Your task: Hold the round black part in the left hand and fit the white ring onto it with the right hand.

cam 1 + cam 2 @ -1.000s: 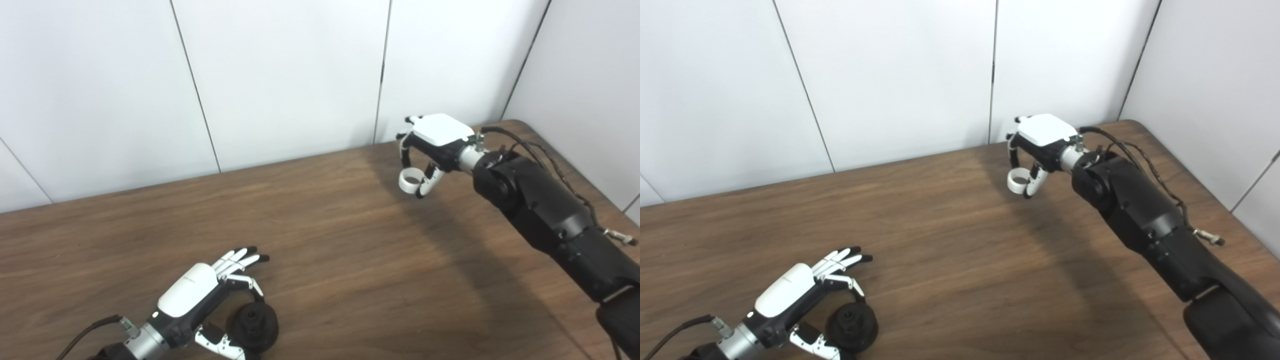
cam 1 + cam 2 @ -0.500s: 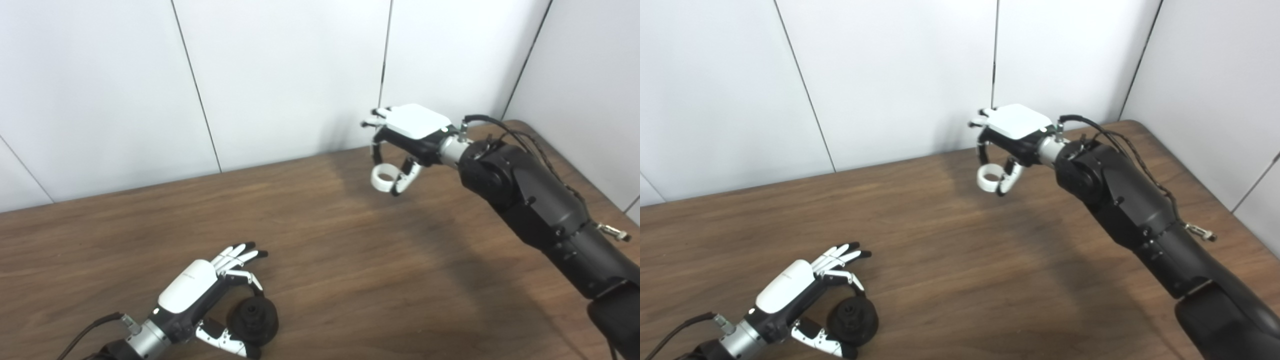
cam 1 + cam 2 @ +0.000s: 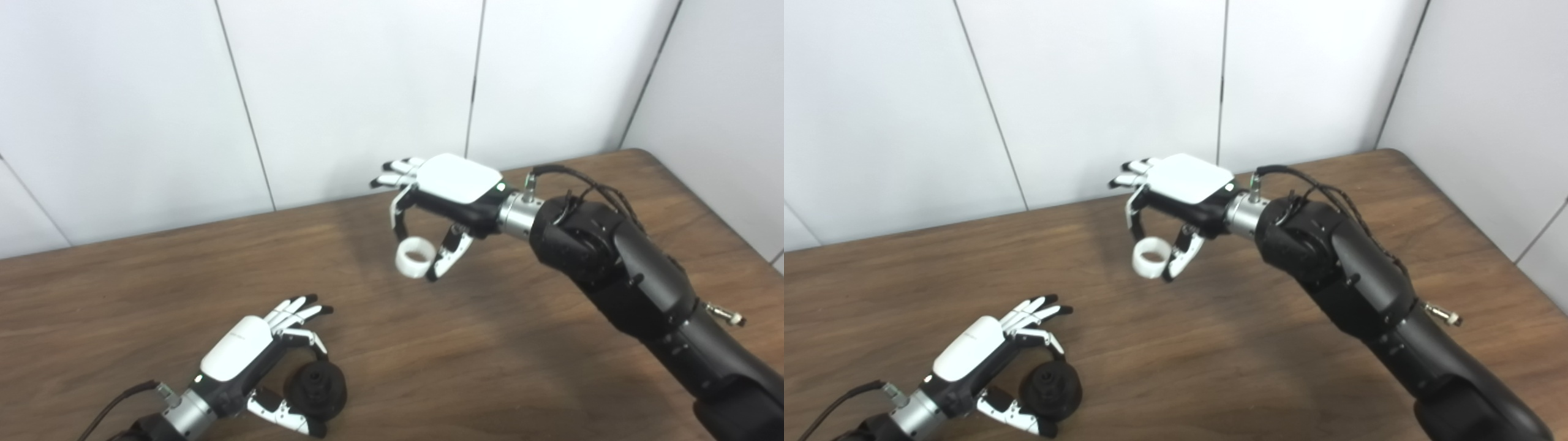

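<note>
White ring [image 3: 414, 258] is hanging pinched in the right hand [image 3: 450, 190]; the left hand [image 3: 245, 355] is gripping the round black part [image 3: 315, 389] on the wooden tabletop [image 3: 490, 343].

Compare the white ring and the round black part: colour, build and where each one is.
The white ring is a plain open band; the round black part is a thicker disc with a raised hub. The ring hangs above the table, pinched by the right robot hand; the black part sits low at the near edge in the left robot hand. Both are round and held.
</note>
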Available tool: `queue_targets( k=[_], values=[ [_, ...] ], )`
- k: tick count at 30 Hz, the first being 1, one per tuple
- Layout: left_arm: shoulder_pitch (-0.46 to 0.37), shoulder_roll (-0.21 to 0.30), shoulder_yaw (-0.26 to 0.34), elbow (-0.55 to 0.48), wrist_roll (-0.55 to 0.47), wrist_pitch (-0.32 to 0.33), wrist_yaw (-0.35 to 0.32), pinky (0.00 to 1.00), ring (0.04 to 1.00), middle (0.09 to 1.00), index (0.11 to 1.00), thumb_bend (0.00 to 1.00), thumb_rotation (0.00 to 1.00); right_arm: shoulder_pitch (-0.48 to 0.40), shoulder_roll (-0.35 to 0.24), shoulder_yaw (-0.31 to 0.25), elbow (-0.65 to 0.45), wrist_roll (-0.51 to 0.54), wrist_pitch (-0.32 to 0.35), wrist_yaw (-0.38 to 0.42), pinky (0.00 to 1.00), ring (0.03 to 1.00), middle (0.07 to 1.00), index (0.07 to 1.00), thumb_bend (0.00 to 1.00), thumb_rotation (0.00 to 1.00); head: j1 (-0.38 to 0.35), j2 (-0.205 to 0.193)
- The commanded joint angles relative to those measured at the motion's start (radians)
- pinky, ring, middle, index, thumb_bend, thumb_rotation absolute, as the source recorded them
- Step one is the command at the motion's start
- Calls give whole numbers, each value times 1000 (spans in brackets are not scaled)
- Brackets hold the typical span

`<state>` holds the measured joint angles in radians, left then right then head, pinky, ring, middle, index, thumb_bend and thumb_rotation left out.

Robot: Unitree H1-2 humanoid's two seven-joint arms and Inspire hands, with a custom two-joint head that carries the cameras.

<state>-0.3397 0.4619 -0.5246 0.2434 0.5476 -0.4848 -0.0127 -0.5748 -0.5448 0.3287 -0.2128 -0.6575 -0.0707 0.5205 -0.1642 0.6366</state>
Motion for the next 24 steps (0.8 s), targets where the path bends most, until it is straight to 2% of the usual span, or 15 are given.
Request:
queue_targets(
  k=[1,6,12,24],
  values=[
    [11,7,1,2,46,21,-44,1000,1000,928,481,525,66,-35,4,-15,-53,31,-20,0,1000,1000,944,483,525,144,4,-1],
    [24,-11,21,-26,59,41,-71,1000,1000,930,481,525,65,-28,29,-10,-113,79,-23,46,1000,1000,950,483,525,143,57,21],
    [29,-36,30,-52,64,66,-101,1000,1000,932,482,525,64,-12,59,9,-153,103,-76,51,1000,1000,938,483,525,145,105,47],
    [22,-65,42,-65,84,72,-120,1000,1000,929,481,525,65,-22,115,42,-203,119,-89,107,1000,1000,946,484,524,148,166,68]
  ],
)
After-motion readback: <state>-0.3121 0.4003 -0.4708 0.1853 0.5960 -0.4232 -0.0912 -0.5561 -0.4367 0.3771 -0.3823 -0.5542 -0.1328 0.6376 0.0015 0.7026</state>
